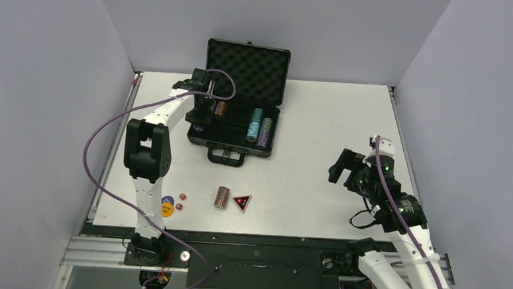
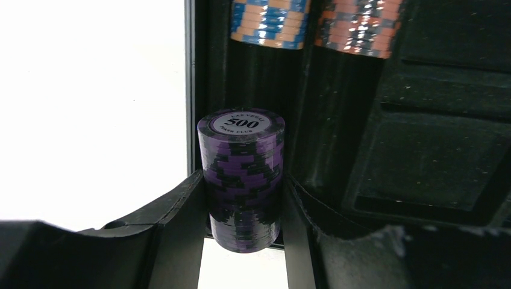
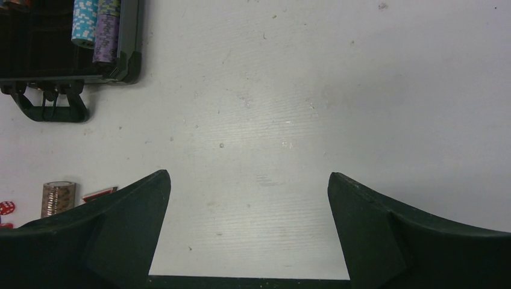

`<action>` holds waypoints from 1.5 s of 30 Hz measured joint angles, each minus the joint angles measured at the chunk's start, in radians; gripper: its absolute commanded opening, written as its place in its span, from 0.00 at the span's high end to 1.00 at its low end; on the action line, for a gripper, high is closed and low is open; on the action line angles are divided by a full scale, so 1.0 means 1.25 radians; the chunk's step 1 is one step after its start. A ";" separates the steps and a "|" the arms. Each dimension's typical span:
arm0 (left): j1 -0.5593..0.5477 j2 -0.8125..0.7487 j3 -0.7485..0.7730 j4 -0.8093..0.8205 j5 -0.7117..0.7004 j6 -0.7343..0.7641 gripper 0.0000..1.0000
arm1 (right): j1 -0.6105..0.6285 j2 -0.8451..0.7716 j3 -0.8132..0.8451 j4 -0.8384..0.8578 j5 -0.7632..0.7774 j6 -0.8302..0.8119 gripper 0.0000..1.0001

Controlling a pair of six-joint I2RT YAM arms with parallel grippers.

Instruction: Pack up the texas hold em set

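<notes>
The black foam-lined briefcase lies open at the table's back. A brown stack, a teal stack and a light purple stack lie in its slots. My left gripper is at the case's left end. In the left wrist view it is shut on a dark purple chip stack marked 500, held at the case's rim. My right gripper is open and empty over bare table. Another brown stack, the black-red triangle, two red dice and the yellow disc with the blue disc lie at the front.
The case's handle points toward me. White walls enclose the table on three sides. The right wrist view shows the case's corner, the brown stack and the triangle's edge at its left.
</notes>
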 measured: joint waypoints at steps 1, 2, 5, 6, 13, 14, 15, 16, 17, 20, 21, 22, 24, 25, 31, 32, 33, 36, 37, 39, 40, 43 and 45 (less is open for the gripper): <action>0.004 0.000 -0.003 0.002 -0.001 0.005 1.00 | 0.000 -0.007 0.000 -0.004 0.002 -0.001 0.00; 0.007 0.000 -0.007 0.004 -0.004 0.012 1.00 | 0.000 -0.010 0.000 -0.006 0.004 -0.002 0.00; 0.012 0.000 -0.016 0.008 -0.009 0.033 1.00 | 0.000 -0.019 0.000 -0.015 0.010 -0.006 0.00; 0.013 0.000 -0.018 0.009 -0.009 0.038 1.00 | 0.000 -0.019 0.000 -0.016 0.011 -0.008 0.00; 0.009 0.000 -0.034 0.029 0.002 0.069 1.00 | 0.000 -0.019 0.000 -0.018 0.011 -0.015 0.00; 0.009 0.000 -0.036 0.032 0.004 0.075 1.00 | 0.000 -0.019 0.000 -0.018 0.011 -0.015 0.00; 0.008 0.000 -0.040 0.035 0.006 0.080 1.00 | 0.000 -0.019 -0.001 -0.018 0.011 -0.015 0.00; 0.007 0.000 -0.043 0.037 0.007 0.085 1.00 | 0.000 -0.019 -0.002 -0.018 0.011 -0.016 0.00; 0.007 0.000 -0.046 0.039 0.008 0.091 1.00 | 0.000 -0.019 -0.004 -0.018 0.011 -0.016 0.00; 0.006 0.002 -0.048 0.043 0.009 0.102 1.00 | 0.000 -0.019 -0.004 -0.018 0.011 -0.018 0.00; 0.006 0.003 -0.048 0.045 0.009 0.103 1.00 | 0.000 -0.019 -0.004 -0.018 0.011 -0.018 0.00; 0.006 0.005 -0.048 0.047 0.009 0.104 1.00 | 0.000 -0.019 -0.004 -0.018 0.011 -0.019 0.00; 0.005 0.009 -0.048 0.051 0.009 0.106 1.00 | 0.000 -0.019 -0.004 -0.018 0.011 -0.020 0.00; 0.004 0.012 -0.048 0.052 0.009 0.106 1.00 | 0.000 -0.020 -0.004 -0.018 0.011 -0.020 0.00; 0.001 0.017 -0.048 0.054 0.000 0.112 1.00 | 0.000 -0.025 -0.004 -0.018 0.012 -0.020 0.00; 0.001 0.018 -0.048 0.055 -0.003 0.112 1.00 | 0.000 -0.025 -0.004 -0.018 0.012 -0.020 0.00; 0.000 0.019 -0.048 0.056 -0.006 0.111 1.00 | 0.000 -0.025 -0.005 -0.018 0.012 -0.020 0.00; -0.005 0.021 -0.047 0.056 -0.016 0.112 1.00 | 0.000 -0.025 -0.006 -0.018 0.012 -0.020 0.00; -0.007 0.023 -0.045 0.056 -0.022 0.113 1.00 | 0.000 -0.025 -0.008 -0.018 0.012 -0.020 0.00; -0.010 0.026 -0.042 0.054 -0.031 0.116 1.00 | 0.000 -0.025 -0.009 -0.018 0.012 -0.020 0.00; -0.012 0.027 -0.040 0.053 -0.034 0.117 1.00 | 0.000 -0.025 -0.010 -0.018 0.012 -0.021 0.00; -0.017 0.036 -0.028 0.046 -0.049 0.118 1.00 | 0.000 -0.025 -0.012 -0.018 0.012 -0.021 0.00; -0.020 0.039 -0.024 0.042 -0.055 0.119 1.00 | 0.000 -0.025 -0.012 -0.018 0.012 -0.021 0.00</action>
